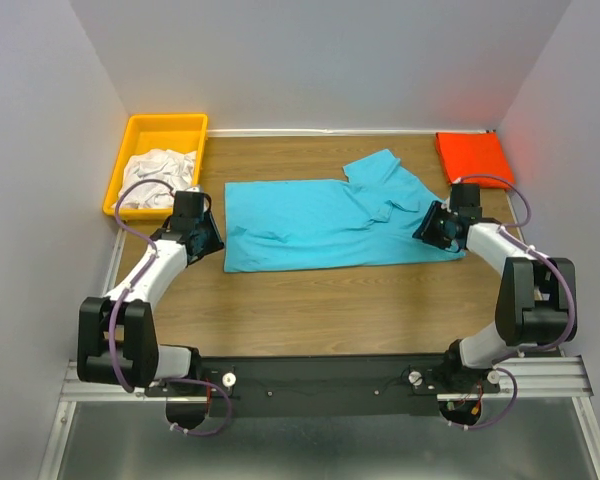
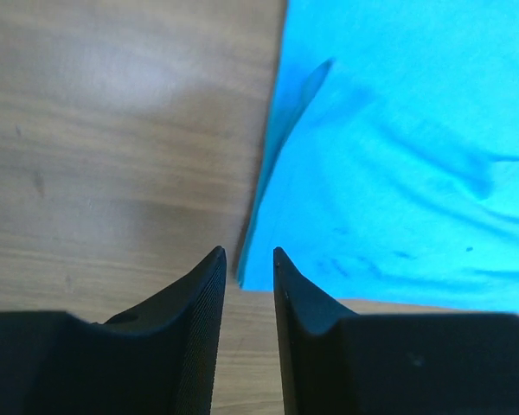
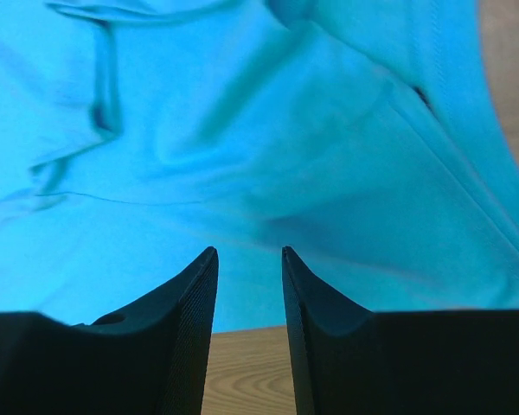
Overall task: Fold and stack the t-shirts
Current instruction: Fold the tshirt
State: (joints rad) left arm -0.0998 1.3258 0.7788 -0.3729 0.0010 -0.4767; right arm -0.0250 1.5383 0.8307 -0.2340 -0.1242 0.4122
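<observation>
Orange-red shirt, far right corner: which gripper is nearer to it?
Right. The right gripper is just in front of the orange-red shirt, at the turquoise shirt's right edge; the left gripper is across the table, at that shirt's left edge.

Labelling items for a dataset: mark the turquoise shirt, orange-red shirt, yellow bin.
turquoise shirt (image 1: pixel 300 228), top external view, middle of body.
orange-red shirt (image 1: pixel 473 157), top external view, folded centre.
yellow bin (image 1: pixel 166 130), top external view, far wall.
</observation>
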